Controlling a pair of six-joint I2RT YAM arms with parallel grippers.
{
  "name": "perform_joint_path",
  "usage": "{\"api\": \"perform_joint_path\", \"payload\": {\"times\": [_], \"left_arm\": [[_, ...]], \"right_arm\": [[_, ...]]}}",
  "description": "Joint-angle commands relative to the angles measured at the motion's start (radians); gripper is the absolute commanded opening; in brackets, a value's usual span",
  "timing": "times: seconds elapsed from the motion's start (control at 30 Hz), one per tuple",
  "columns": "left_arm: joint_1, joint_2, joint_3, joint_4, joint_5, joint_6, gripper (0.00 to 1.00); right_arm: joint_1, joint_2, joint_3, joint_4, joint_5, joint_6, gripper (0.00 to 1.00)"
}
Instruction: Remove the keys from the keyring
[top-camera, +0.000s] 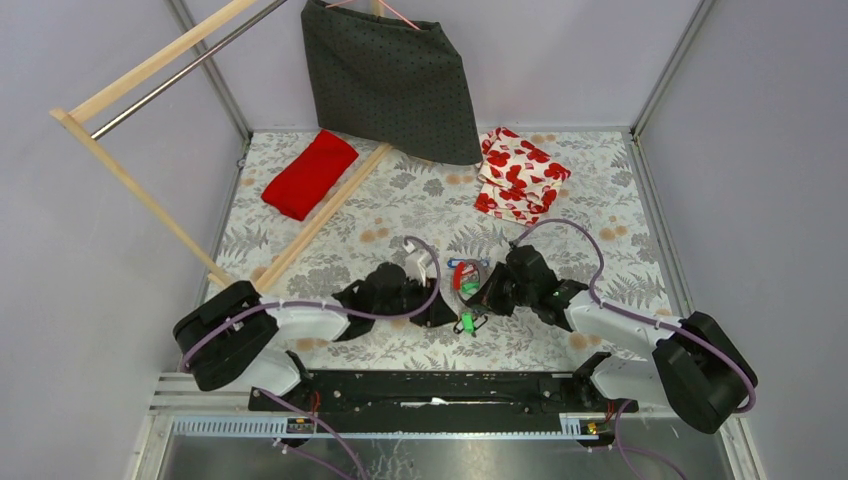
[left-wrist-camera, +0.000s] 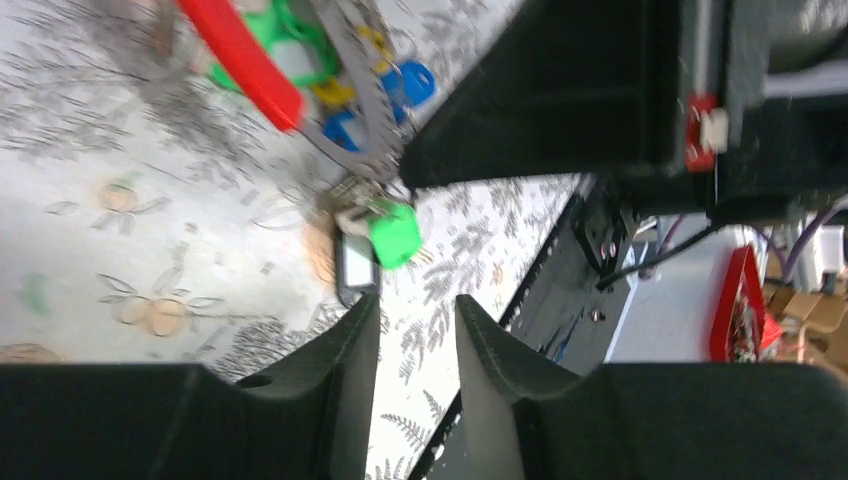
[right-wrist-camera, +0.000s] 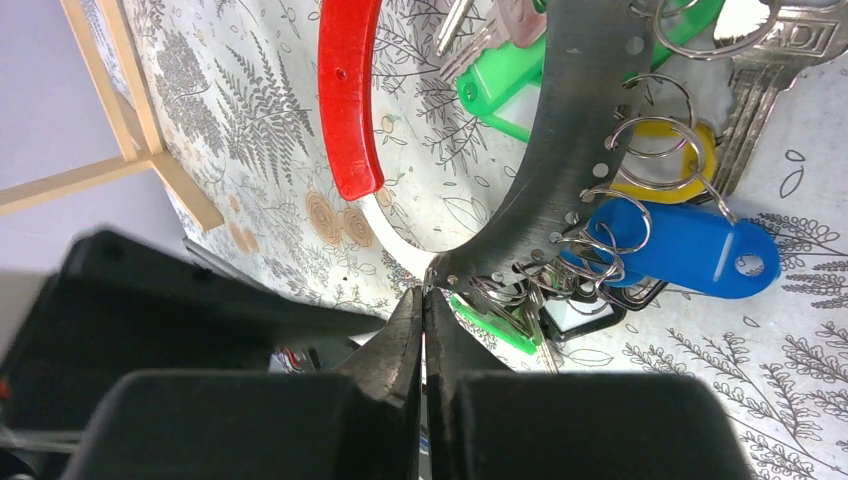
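Note:
The keyring (right-wrist-camera: 570, 120) is a grey perforated band with a red section (right-wrist-camera: 348, 100), and it lies on the floral table between my two grippers. The keys hang from it on small split rings: a blue tag (right-wrist-camera: 690, 250), green tags (right-wrist-camera: 510, 75), a yellow one (right-wrist-camera: 680, 165) and a metal key (right-wrist-camera: 790, 50). My right gripper (right-wrist-camera: 424, 292) is shut on the ring's rim where the pale part meets the grey band. My left gripper (left-wrist-camera: 418, 300) is open with nothing between its fingers. It sits just short of a green tag (left-wrist-camera: 393, 232) and a black-framed tag (left-wrist-camera: 355, 268). From above, the bunch (top-camera: 465, 278) sits mid-table.
A red folded cloth (top-camera: 310, 173) and a red-flowered cloth (top-camera: 520, 175) lie at the back. A dark dotted garment (top-camera: 390, 80) hangs from a wooden rack (top-camera: 150, 190) whose leg crosses the left of the table. The black base rail (top-camera: 430, 385) runs along the near edge.

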Motion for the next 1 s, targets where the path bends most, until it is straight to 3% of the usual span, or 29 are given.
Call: {"api": "perform_joint_path", "payload": {"times": [0.0,0.17,0.33,0.53,0.97], "left_arm": [[-0.097,-0.055,-0.076,0.193,-0.174,0.13,0.33],[-0.154,-0.082,-0.193,0.441,-0.31,0.244,0.3],[-0.215,-0.044,-0.181,0.497,-0.394,0.385,0.28],[-0.252,0.029,-0.178,0.614,-0.457,0.428,0.27],[-0.295,0.137,-0.123,0.681,-0.518,0.484,0.23]], "right_arm": [[-0.008,0.015,0.036,0.025,-0.035,0.025,0.0],[-0.01,0.014,0.044,0.016,-0.035,0.046,0.0],[-0.012,0.013,0.056,-0.004,-0.028,0.104,0.0],[-0.011,-0.012,0.068,-0.045,0.018,0.184,0.0],[-0.01,-0.048,0.074,-0.1,0.066,0.283,0.0]]}}
